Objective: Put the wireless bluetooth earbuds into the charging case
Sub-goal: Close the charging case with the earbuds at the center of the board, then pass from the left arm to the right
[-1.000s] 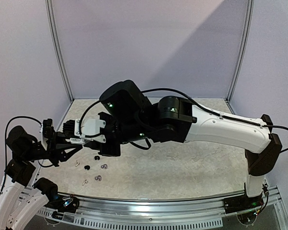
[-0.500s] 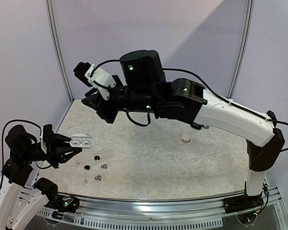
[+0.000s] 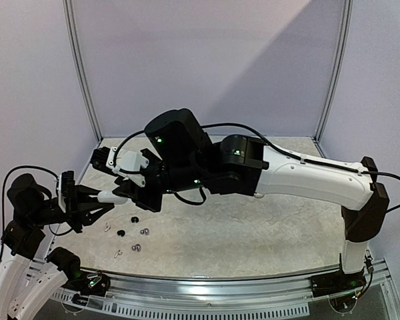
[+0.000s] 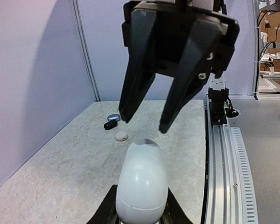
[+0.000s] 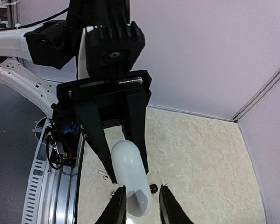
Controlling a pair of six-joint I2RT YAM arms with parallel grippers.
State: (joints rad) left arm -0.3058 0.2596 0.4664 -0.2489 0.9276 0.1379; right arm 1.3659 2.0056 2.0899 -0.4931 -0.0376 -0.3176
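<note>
Holding the closed case (image 4: 141,186) out, likely for opening
Pinched in the left gripper (image 4: 140,208) — free end toward the spread right gripper (image 4: 144,123).

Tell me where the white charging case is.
Left side of the top view: the white charging case is held in the left gripper, with the open right gripper just above its tip.

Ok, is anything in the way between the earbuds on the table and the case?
Yes, the right tool: its open fingers hover just above the far end of the case, which the left tool grips. The earbuds lie loose on the table nearby. The case is closed.
</note>
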